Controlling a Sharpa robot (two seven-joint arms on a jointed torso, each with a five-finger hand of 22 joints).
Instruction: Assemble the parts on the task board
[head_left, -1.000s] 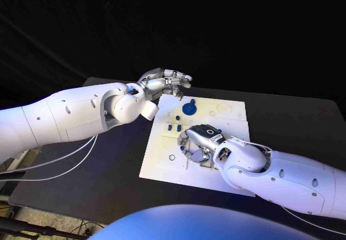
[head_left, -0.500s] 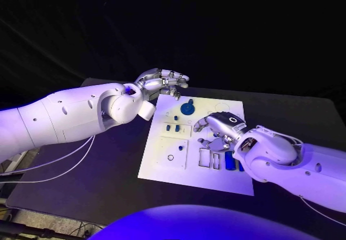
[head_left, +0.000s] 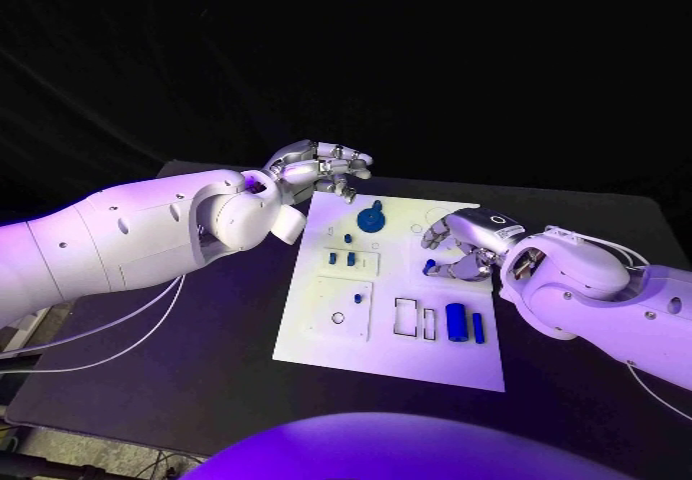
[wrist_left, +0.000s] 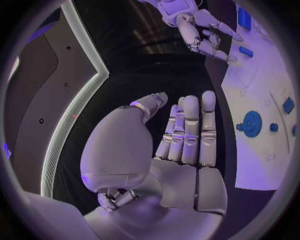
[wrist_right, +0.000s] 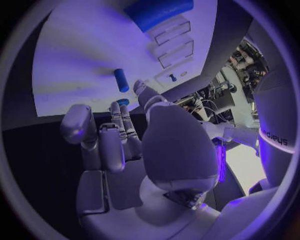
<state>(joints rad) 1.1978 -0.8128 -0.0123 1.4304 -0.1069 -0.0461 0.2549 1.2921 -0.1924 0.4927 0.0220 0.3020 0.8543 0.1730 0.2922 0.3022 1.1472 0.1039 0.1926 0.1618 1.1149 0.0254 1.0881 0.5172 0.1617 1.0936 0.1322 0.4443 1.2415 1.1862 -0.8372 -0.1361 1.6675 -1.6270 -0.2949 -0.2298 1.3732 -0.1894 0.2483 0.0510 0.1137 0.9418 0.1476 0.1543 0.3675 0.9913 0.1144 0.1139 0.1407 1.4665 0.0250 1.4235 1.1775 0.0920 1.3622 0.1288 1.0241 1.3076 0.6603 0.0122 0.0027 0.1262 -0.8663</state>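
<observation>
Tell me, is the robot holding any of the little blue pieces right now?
No. The left hand hovers beyond the task board with nothing in its fingers. The right hand is near a small blue part, but holds nothing.

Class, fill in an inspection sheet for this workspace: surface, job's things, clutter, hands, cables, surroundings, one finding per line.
Surface: black table, matte, bearing the white task board.
Job's things: round blue part near the board's far edge; long blue part lying near the rectangular slots; small blue part by the right hand.
Clutter: nothing seen.
Hands: left hand raised beyond the board's far corner, holding nothing; right hand over the board's right side, fingers loosely curled, nothing visibly held.
Cables: white cables hanging below the left arm.
Surroundings: dark background.
</observation>
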